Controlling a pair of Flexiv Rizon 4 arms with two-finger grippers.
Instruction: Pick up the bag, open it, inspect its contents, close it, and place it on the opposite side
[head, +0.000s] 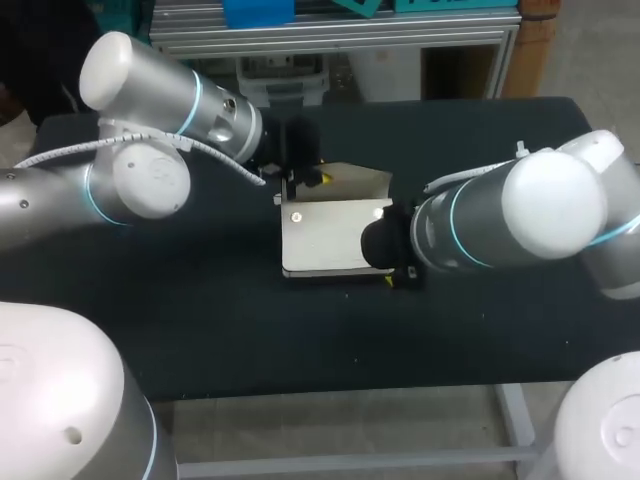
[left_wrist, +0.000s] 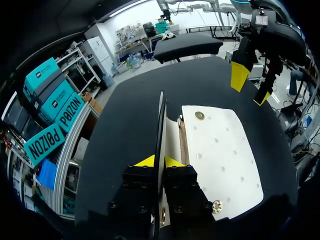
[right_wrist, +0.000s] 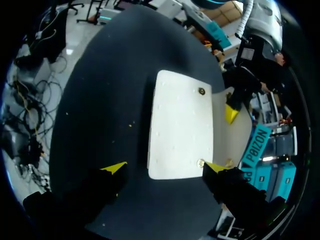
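Two yellow tips of the left gripper (left_wrist: 153, 161) stand almost together, pinching the thin flap (left_wrist: 160, 120) of the bag (head: 325, 240) from both sides and holding it up on edge. The right gripper (right_wrist: 165, 166) is spread wide, its fingers on either side of the bag's near end. One tip sits just beside a corner, though whether it touches is hard to tell. The bag lies flat at the middle of the dark table (head: 200, 330), between the two arms. It is cream, rectangular and faintly dimpled, with round brass studs (left_wrist: 199, 115) at two corners of its body.
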